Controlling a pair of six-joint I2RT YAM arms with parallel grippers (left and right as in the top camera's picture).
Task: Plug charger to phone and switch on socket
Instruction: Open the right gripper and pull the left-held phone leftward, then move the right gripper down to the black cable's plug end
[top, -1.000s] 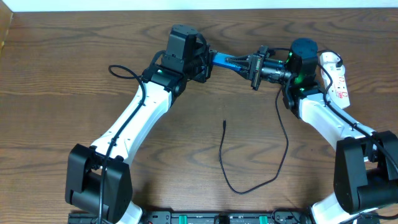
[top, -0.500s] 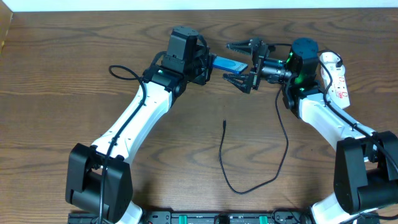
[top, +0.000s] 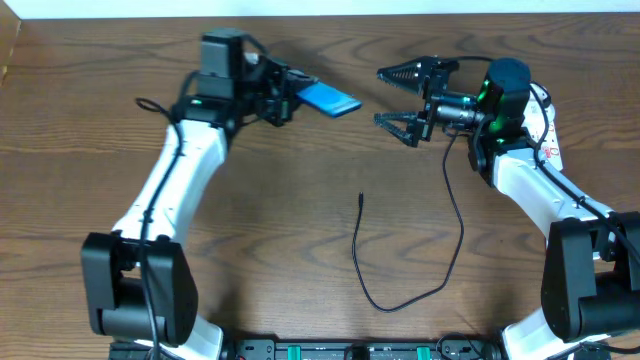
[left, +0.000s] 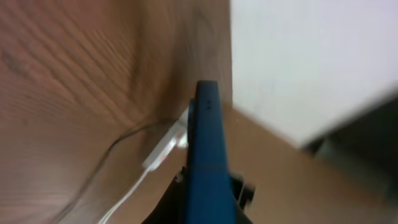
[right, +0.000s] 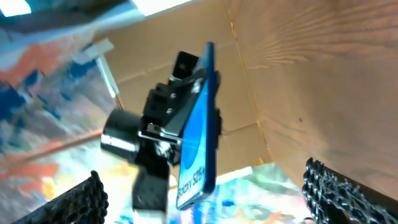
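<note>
My left gripper (top: 291, 95) is shut on the phone (top: 331, 99), a slim blue slab held in the air over the back of the table. In the left wrist view the phone (left: 208, 155) shows edge-on. In the right wrist view its blue screen (right: 198, 146) faces me from a short way off. My right gripper (top: 402, 97) hangs open to the right of the phone, apart from it, with nothing between its fingertips (right: 84, 196). The charger (top: 361, 255) lies loose on the table, its small tip (top: 361, 197) near the middle. The white socket (top: 548, 135) lies at the far right, partly hidden behind my right arm.
The charger's thin cable loops toward the front edge, then runs up under my right arm (top: 520, 180). My left arm (top: 175, 170) stretches across the left half of the wooden table (top: 80, 120). A blurred white strip with a white cord (left: 165, 146) shows beyond the phone.
My right gripper has let go of the phone, opened wide and drawn back to the right. My left arm has swung left, carrying the phone with it.
</note>
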